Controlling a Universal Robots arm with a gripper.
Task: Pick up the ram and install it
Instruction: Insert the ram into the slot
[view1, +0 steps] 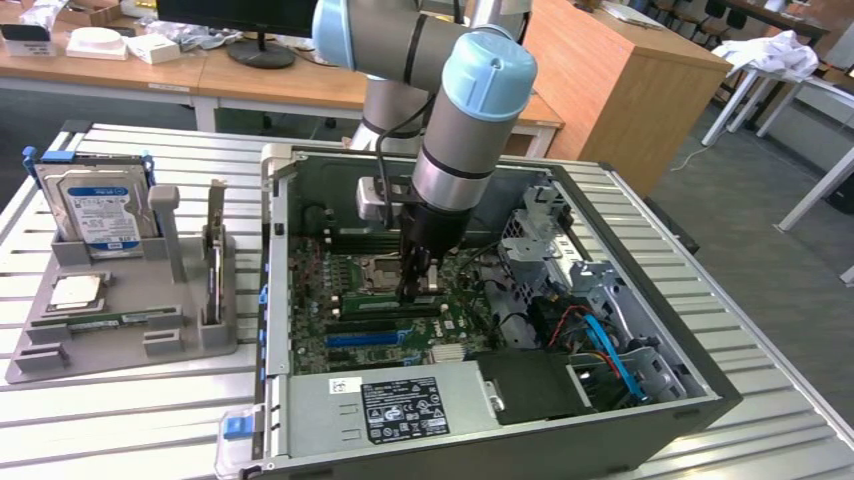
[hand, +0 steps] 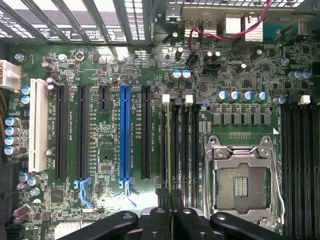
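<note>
We are seeing the gripper (view1: 424, 285) clamping its fingers together on the ram (hand: 173, 150), edge-on over the memory slots at the exterior view's centre; we are judging pickup done and seating unfinished. The open case (view1: 334, 153) is holding the motherboard (view1: 387, 300); the tray (view1: 120, 350) at centre left is holding the hard drive (view1: 100, 215) and processor (view1: 76, 292).
</note>
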